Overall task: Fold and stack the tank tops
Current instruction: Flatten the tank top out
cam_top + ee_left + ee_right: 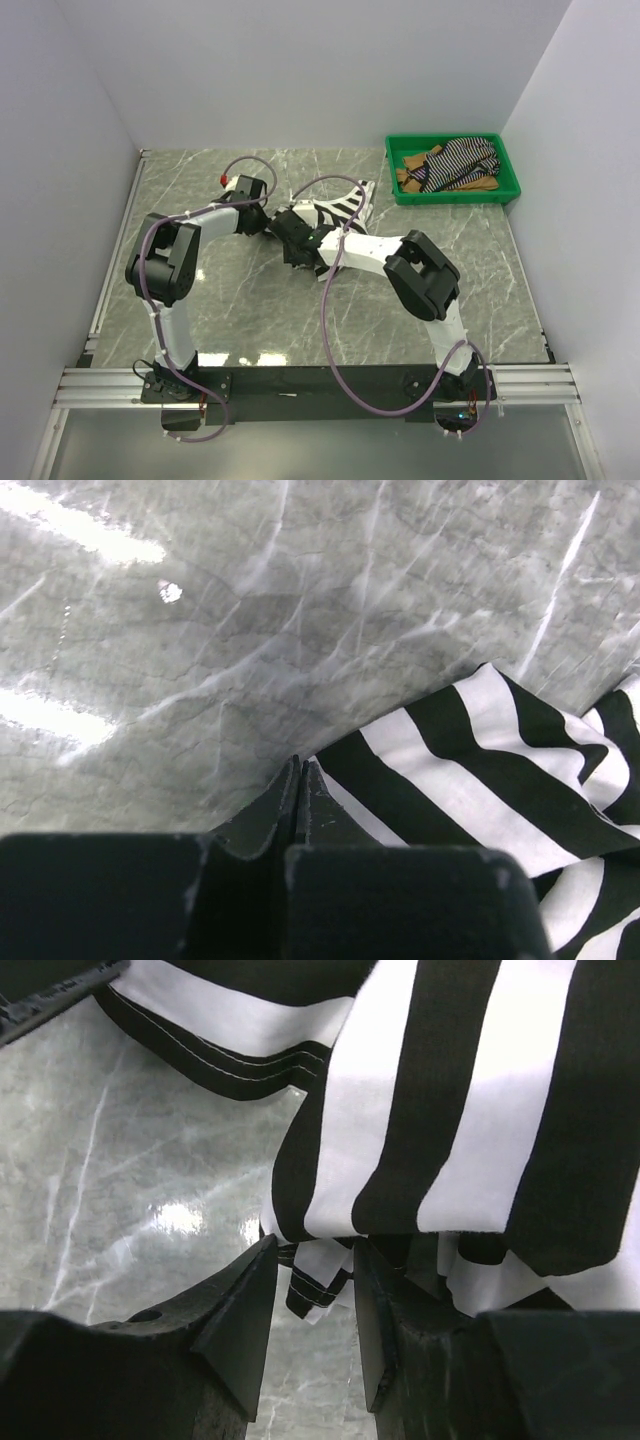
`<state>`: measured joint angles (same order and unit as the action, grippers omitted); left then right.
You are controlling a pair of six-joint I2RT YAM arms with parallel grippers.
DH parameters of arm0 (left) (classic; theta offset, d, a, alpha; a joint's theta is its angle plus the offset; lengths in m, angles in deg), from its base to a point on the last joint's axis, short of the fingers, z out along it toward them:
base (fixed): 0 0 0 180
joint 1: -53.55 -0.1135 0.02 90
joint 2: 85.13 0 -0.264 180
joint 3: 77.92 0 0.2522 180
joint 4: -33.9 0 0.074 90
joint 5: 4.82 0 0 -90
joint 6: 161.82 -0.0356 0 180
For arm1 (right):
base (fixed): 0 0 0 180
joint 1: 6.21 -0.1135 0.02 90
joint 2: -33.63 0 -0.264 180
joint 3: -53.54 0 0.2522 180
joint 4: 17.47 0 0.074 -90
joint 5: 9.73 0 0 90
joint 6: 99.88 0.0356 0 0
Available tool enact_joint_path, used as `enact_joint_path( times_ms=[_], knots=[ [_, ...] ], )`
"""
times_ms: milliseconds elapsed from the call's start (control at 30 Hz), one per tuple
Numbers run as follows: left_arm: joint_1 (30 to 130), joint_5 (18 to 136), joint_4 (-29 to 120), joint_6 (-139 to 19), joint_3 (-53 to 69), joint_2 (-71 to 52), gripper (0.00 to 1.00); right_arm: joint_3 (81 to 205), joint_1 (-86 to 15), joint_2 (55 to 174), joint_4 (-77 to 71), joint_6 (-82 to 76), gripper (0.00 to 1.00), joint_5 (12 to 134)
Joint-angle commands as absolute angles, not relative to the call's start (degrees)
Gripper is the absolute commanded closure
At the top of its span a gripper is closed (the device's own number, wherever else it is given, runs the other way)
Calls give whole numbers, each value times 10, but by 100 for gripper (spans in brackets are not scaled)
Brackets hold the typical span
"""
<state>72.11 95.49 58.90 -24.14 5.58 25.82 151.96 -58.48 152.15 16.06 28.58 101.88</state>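
Left of the tray (455,196), on the table (230,320), lies the wide-striped top (350,203), bunched rather than spread flat. As far as the overhead view shows, its long axis runs from the tray side away toward the grippers. The right arm's cable arches on the side farther back than the tray's near rim. Which end is neck and which is hem I cannot tell for sure from the crumple.

Both grippers sit at the end of the top away from the tray, so the cloth stretches from them toward it. The right gripper (314,1243) is the nearer one to the body of the cloth. Its jaws stand partly apart with a hanging fold of hem in the gap between them, not yet pinched. The stripes run away from its fingers, roughly in line with its reach.

The left gripper (302,765) is just beyond, farther from the tray, with its jaws pressed fully together. The top's edge meets its fingertips and fans off to its right. Whether any cloth is nipped between them is hidden.

My judgement is that the next move hinges on the right jaws taking that fold, so the top can be drawn out along its length.

The thin-striped top (465,160) and the tan top (412,170) lie heaped inside the tray.
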Motion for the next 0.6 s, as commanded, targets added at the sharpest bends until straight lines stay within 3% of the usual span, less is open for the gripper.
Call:
enact_joint_path(
  times_ms=[0, 567],
  knots=[
    [717, 973, 588, -232, 40, 226, 100, 1507, -596, 1511, 159, 284, 57, 1040],
    [715, 978, 586, -221, 22, 204, 100, 1490, -619, 1525, 187, 280, 58, 1073]
  ],
)
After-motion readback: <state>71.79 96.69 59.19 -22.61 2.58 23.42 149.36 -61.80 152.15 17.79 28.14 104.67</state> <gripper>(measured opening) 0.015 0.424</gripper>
